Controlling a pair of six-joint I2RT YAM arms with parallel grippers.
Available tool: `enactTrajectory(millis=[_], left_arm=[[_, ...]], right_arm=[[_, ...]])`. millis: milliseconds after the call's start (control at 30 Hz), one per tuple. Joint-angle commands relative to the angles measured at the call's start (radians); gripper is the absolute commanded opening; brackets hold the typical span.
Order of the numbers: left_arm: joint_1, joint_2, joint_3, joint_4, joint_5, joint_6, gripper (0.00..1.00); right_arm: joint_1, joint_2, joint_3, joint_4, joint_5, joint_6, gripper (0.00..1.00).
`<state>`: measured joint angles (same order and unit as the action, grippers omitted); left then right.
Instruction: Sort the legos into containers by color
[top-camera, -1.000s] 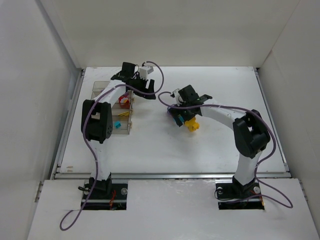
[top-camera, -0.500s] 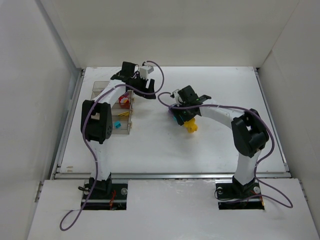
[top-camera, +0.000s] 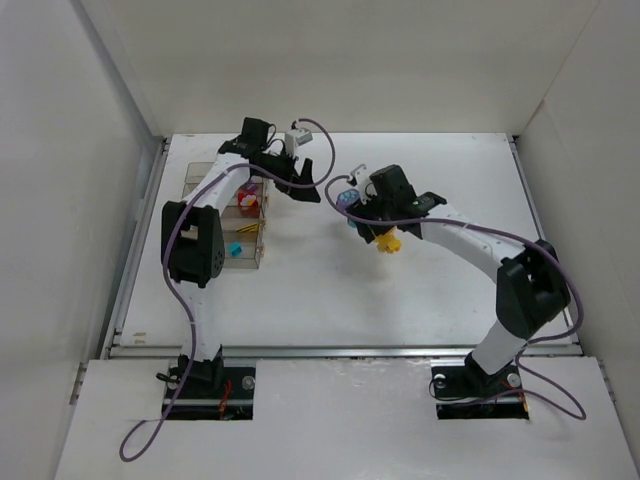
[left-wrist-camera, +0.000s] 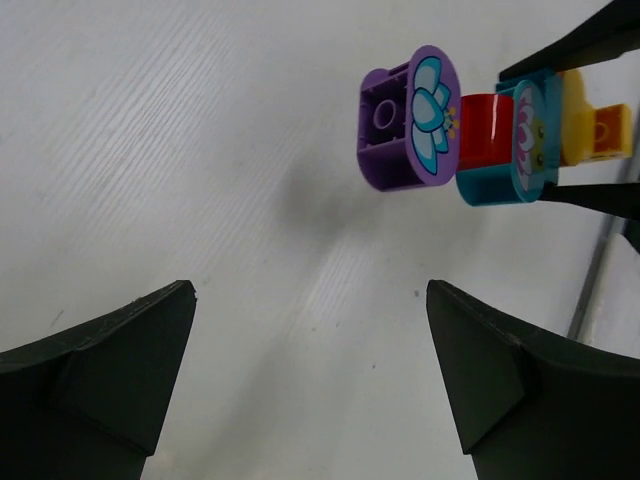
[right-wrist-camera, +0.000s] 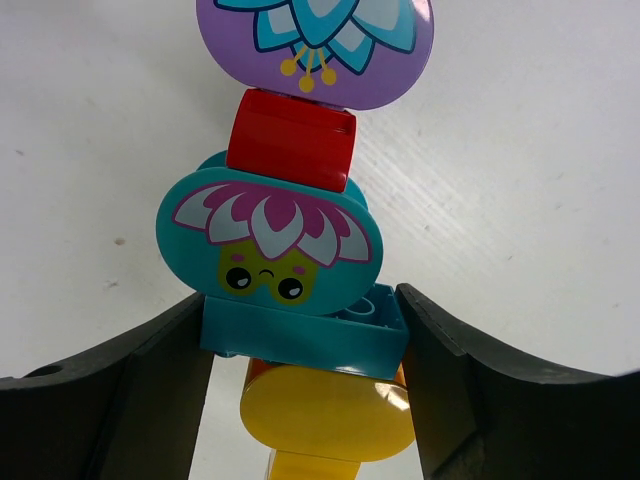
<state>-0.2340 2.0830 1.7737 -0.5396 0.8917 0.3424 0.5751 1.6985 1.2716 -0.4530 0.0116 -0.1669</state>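
Note:
My right gripper (top-camera: 368, 216) is shut on the cyan-blue brick (right-wrist-camera: 300, 335) of a joined stack of legos and holds it above the table. The stack is a purple flower piece (right-wrist-camera: 315, 45), a red brick (right-wrist-camera: 290, 135), a cyan flower-face piece (right-wrist-camera: 268, 245) and a yellow piece (right-wrist-camera: 325, 420). In the top view the purple end (top-camera: 347, 199) points at my left gripper (top-camera: 308, 181), which is open, empty and a short way off. The left wrist view shows the purple piece (left-wrist-camera: 405, 120), the red brick (left-wrist-camera: 483, 130) and my left gripper (left-wrist-camera: 310, 300). The containers (top-camera: 212, 172) stand at the left.
The bins hold a red lego (top-camera: 247, 203), a yellow lego (top-camera: 247, 230) and a cyan lego (top-camera: 235, 249). White walls enclose the table on three sides. A raised rail (top-camera: 340, 350) runs along the near edge.
My right gripper has carried the lego stack up. My left gripper has shifted slightly right, toward the stack.

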Motion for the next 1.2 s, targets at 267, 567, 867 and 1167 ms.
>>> enactTrajectory(millis=[267, 567, 867, 1167], left_arm=[[-0.019, -0.031, 0.11, 0.016, 0.323, -0.046, 1.0], [-0.039, -0.003, 0.099, 0.07, 0.227, -0.127, 1.0], [-0.039, 0.057, 0.13, 0.176, 0.345, -0.29, 1.0], [-0.039, 0.057, 0.089, 0.132, 0.354, -0.258, 0.67]], right_arm=[[0.016, -0.089, 0.018, 0.137, -0.078, -0.049, 0.08], [0.048, -0.088, 0.041, 0.148, -0.079, -0.049, 0.06], [0.077, -0.097, 0.051, 0.192, -0.049, -0.04, 0.06], [0.077, -0.106, 0.051, 0.192, -0.039, -0.04, 0.06]])
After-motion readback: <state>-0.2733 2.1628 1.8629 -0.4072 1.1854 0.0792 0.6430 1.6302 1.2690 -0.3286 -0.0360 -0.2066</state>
